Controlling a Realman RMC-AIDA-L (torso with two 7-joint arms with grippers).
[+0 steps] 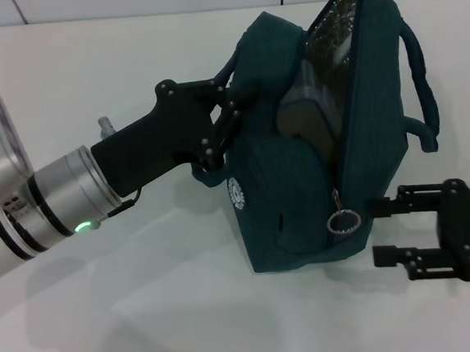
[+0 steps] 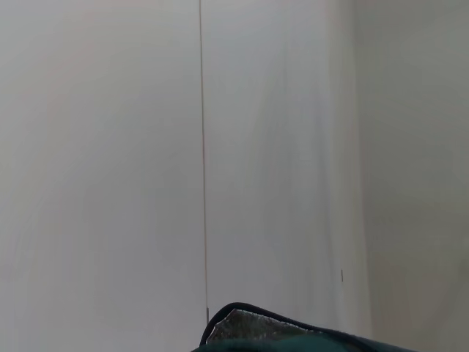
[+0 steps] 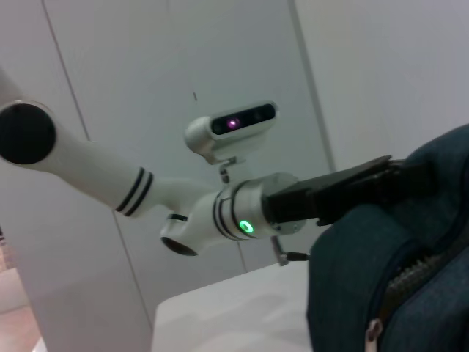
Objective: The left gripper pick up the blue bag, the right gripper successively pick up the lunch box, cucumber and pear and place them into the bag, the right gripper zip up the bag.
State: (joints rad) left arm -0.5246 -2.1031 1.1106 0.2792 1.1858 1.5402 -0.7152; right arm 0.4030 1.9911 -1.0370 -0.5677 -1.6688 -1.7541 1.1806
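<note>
The blue bag (image 1: 317, 169) stands tilted on the white table, its top open and its silver lining showing. My left gripper (image 1: 228, 115) is shut on the bag's near handle and side and holds it up. A grey, clear box shape, likely the lunch box (image 1: 308, 112), lies inside the opening. My right gripper (image 1: 384, 230) is open and empty, just right of the bag's lower end, close to the zipper's ring pull (image 1: 343, 220). The cucumber and pear are out of view. The right wrist view shows the bag (image 3: 381, 279) and the left gripper (image 3: 399, 172) on it.
The white table (image 1: 148, 315) spreads in front and to the left of the bag. The bag's far handle (image 1: 423, 85) sticks out to the right. The left wrist view shows only a white wall and the bag's rim (image 2: 293, 334).
</note>
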